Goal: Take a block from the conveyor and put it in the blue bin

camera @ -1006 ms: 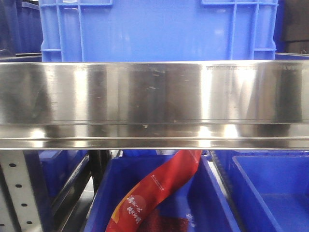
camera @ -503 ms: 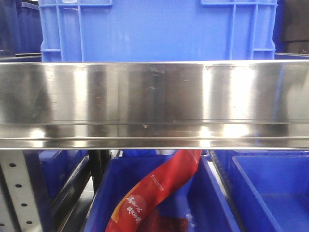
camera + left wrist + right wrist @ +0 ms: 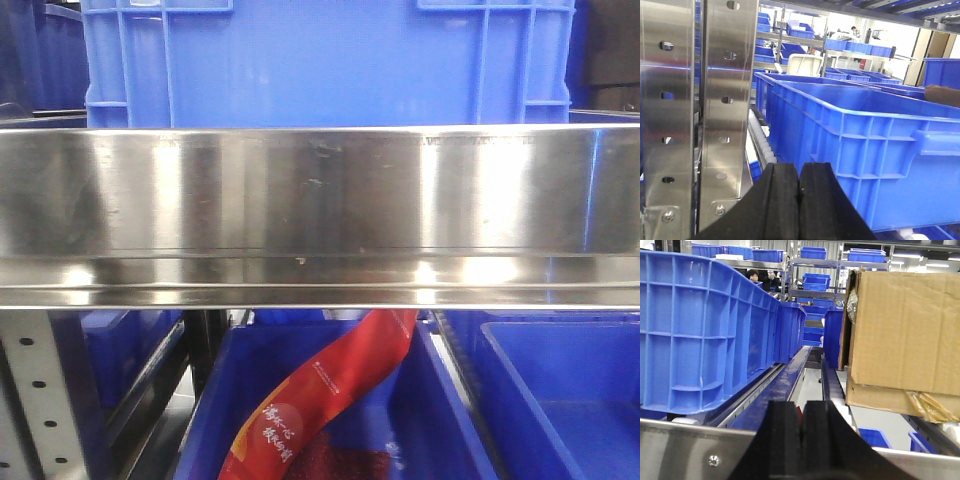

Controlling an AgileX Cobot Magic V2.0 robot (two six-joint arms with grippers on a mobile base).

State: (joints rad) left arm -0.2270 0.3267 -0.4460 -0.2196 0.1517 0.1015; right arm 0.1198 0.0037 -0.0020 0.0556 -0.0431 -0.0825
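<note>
No block and no conveyor belt show in any view. My left gripper (image 3: 800, 172) is shut and empty, its black fingers pressed together at the bottom of the left wrist view, beside a large blue bin (image 3: 865, 130) on its right. My right gripper (image 3: 801, 410) is shut; a small red sliver shows in the notch between its tips, and I cannot tell whether it is held or lies behind. A tall blue bin (image 3: 700, 330) stands to its left. The front view shows no gripper.
A stainless steel rail (image 3: 320, 210) crosses the front view, with a blue bin (image 3: 330, 60) above it. Below are blue bins (image 3: 570, 390), one holding a red packet (image 3: 330, 390). Steel uprights (image 3: 725, 100) stand at the left. A cardboard box (image 3: 905, 325) is at the right of the right wrist view.
</note>
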